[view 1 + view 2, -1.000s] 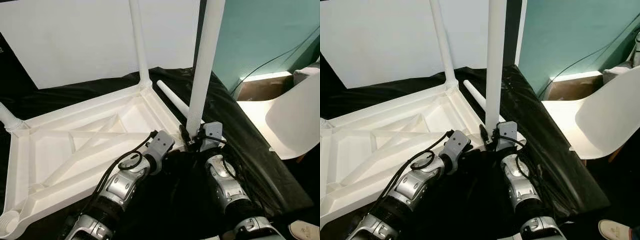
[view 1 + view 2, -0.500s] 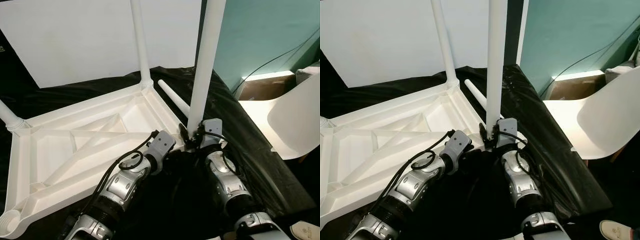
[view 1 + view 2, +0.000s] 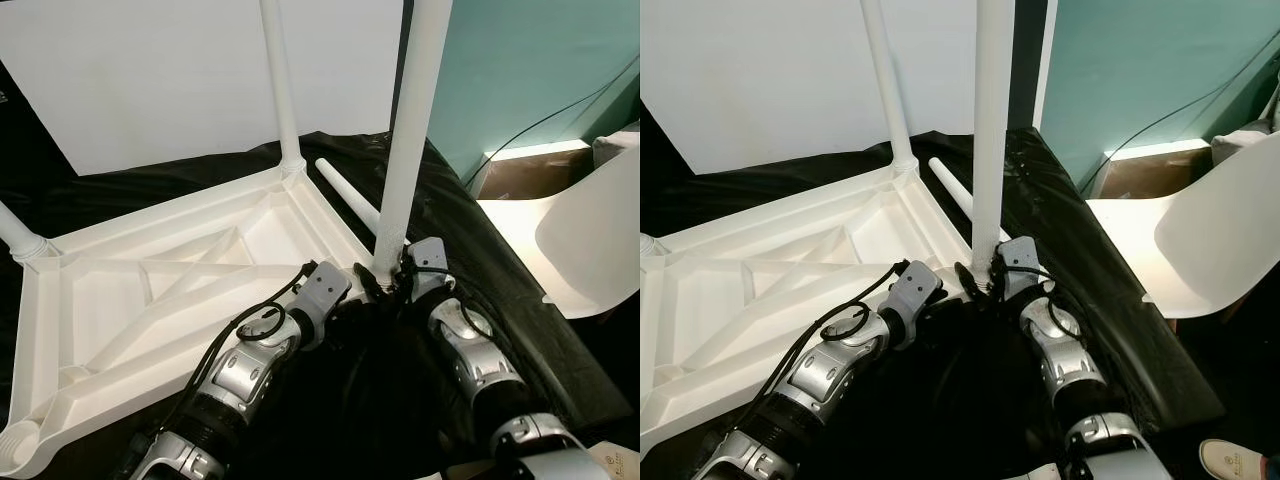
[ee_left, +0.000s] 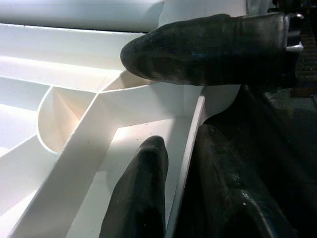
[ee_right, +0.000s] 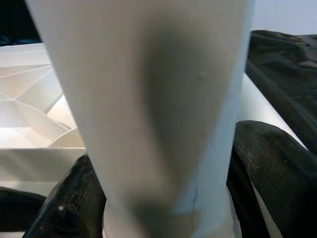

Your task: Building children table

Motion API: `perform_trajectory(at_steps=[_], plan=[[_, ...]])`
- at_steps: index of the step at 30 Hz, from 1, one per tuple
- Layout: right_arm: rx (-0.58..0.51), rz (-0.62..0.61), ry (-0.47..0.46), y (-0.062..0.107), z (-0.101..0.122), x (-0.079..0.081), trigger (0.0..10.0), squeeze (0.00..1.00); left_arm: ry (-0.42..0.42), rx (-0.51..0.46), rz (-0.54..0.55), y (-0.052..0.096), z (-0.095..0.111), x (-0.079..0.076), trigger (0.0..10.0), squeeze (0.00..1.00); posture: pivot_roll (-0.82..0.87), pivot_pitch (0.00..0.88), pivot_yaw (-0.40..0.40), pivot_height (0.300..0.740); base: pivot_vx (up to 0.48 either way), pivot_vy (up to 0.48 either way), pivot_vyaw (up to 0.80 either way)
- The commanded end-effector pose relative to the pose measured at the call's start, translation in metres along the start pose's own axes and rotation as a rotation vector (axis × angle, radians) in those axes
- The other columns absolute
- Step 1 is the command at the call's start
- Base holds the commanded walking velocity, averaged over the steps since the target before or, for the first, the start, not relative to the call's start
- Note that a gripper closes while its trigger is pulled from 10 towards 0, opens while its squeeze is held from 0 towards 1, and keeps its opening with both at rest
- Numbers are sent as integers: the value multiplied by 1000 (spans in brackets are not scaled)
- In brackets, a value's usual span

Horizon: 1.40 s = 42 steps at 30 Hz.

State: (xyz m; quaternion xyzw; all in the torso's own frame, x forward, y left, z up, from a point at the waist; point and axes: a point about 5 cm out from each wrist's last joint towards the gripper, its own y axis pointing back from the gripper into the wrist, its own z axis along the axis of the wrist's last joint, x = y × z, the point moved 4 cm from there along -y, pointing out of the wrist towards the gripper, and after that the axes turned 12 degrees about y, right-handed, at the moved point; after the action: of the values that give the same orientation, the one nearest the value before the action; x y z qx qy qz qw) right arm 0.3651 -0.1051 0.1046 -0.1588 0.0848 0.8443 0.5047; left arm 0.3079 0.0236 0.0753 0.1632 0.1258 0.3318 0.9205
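— Head views, what is listed?
— One white table top (image 3: 150,300), upside down on a black sheet (image 3: 470,250). One leg (image 3: 412,130) upright at its near right corner, a second leg (image 3: 278,90) upright at the far corner, a stub (image 3: 18,235) at the left corner. One loose leg (image 3: 348,198) lying on the sheet beside the frame. A white chair (image 3: 590,240) stands to the right.
— Left wrist view?
— Left gripper (image 4: 171,99) spread apart over the frame's rim; one finger (image 4: 208,47) lies outside the rim, the other finger (image 4: 141,193) inside the frame.
— Right wrist view?
— Right gripper (image 5: 163,198) clamped on the base of the upright leg, a finger (image 5: 270,173) pressed on either side.
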Motion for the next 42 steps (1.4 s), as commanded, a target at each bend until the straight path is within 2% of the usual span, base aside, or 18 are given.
perform_trajectory(at_steps=[1,6,42], plan=[[23,-8,-9,1,-4,-9,10000,0,76,203,-64,5,-53,-5,10000,0,84,0,18,740,0,0,0],[25,44,-10,3,-6,-5,10000,0,80,202,-64,4,-53,-7,10000,0,83,0,18,740,0,0,0],[30,53,-30,2,-7,-1,10000,0,78,195,-60,4,-51,-4,10000,0,78,0,14,740,0,0,0]])
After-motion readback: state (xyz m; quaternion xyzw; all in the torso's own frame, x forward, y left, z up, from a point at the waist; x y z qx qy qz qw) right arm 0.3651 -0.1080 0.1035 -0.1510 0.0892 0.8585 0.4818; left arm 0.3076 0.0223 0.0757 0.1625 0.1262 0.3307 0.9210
